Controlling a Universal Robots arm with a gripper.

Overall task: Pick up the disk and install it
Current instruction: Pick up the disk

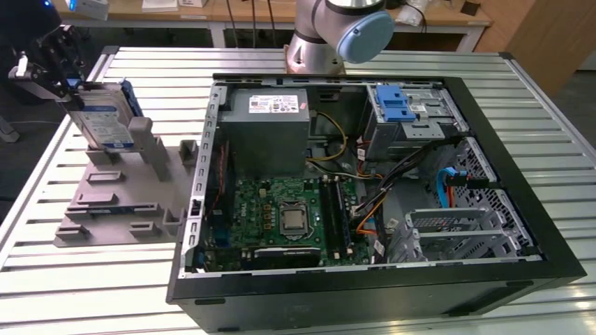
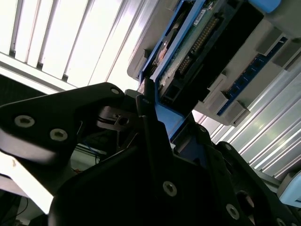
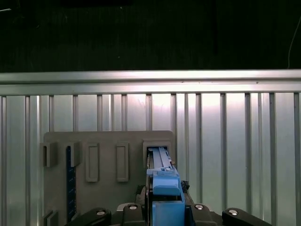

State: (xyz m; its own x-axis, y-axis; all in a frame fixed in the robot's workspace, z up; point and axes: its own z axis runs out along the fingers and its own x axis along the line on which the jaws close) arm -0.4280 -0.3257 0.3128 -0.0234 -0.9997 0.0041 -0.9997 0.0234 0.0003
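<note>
Bright, even overhead light fills the exterior view; the ribbed tabletop (image 1: 540, 125) shines pale with soft glare, while the inside of the computer case (image 1: 373, 279) lies in mild shadow. In the second wrist view the slats burn out to white, leaving the gripper (image 2: 160, 113) clamped on the disk (image 2: 188, 52) almost a silhouette. In the first wrist view, beyond the tabletop's gleaming edge, all is black, perhaps an unlit room.

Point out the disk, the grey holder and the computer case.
disk (image 1: 99, 118): exterior view, on its labelled silver face.
grey holder (image 1: 130, 184): exterior view, on its flat base plate.
computer case (image 1: 373, 307): exterior view, on its black near wall.
</note>
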